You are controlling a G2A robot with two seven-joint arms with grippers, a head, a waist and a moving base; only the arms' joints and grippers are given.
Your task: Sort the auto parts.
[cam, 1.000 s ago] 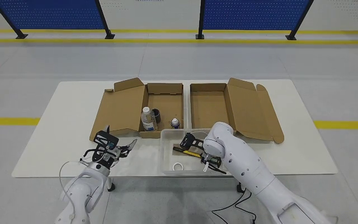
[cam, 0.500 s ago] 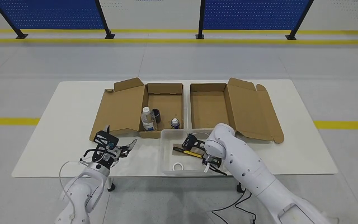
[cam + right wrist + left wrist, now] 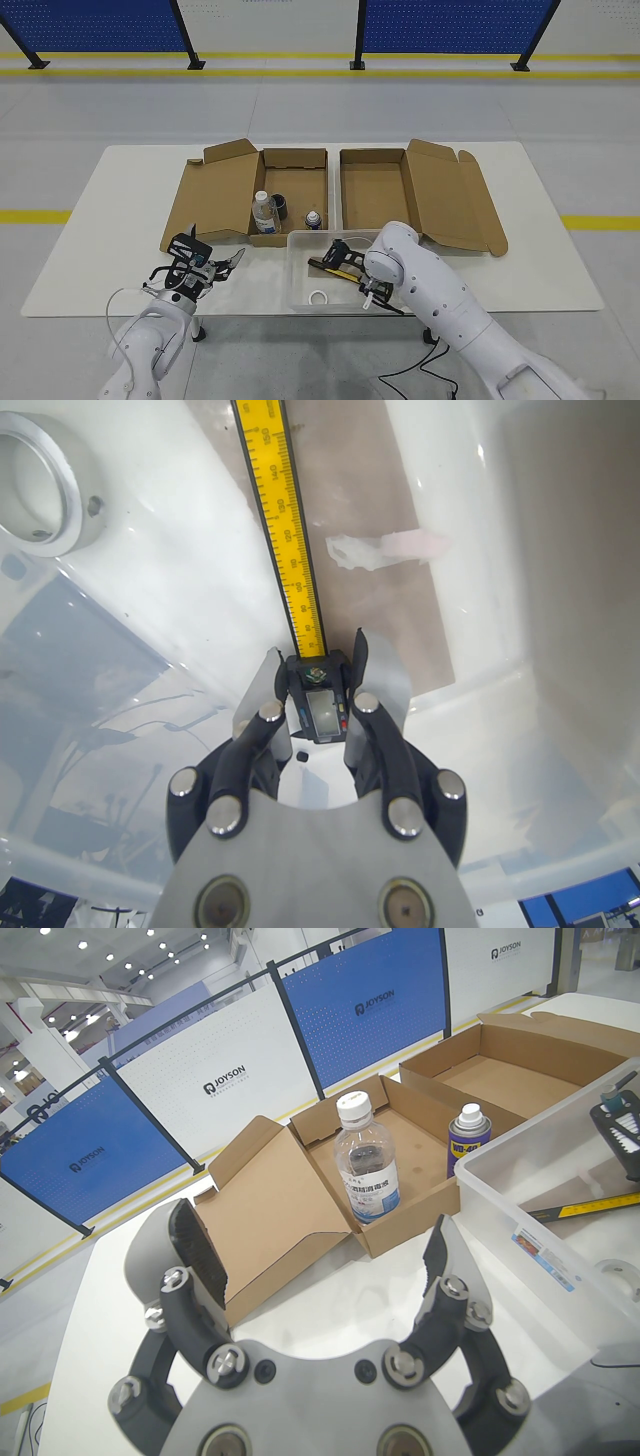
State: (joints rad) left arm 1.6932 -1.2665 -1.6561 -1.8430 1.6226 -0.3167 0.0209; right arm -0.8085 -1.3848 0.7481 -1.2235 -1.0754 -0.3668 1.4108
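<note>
So the sort looks maybe halfway done, as far as I can judge. The left cardboard box (image 3: 300, 195) already has a clear bottle (image 3: 367, 1168), a spray can (image 3: 467, 1140) and some small dark thing (image 3: 280, 206) I can't make out, all standing along its near side. The right cardboard box (image 3: 372, 195) has nothing in it. What's left sits in the clear plastic bin (image 3: 297, 280) at the front edge of the bench (image 3: 120, 230): a digital caliper (image 3: 300, 550) with a yellow scale and a metal ring (image 3: 37, 485) in the near corner, well apart from the caliper. There's also a scrap of clear tape or film (image 3: 370, 550) just beside the scale. The right gripper (image 3: 318, 660) is down inside the bin with its fingers pinched onto the caliper's display head, so my guess is the caliper goes next and the ring after that; which box it belongs in, no idea. I can't tell whether the caliper is off the bin floor yet. The left gripper (image 3: 312, 1218) hangs above the near-left part of the bench, spread wide and holding nothing, pointed toward the left box. The bench is a plain white top. The room is a big hall with a grey floor, yellow floor lines (image 3: 300, 72) and blue panels (image 3: 95, 25) on black stands behind.
</note>
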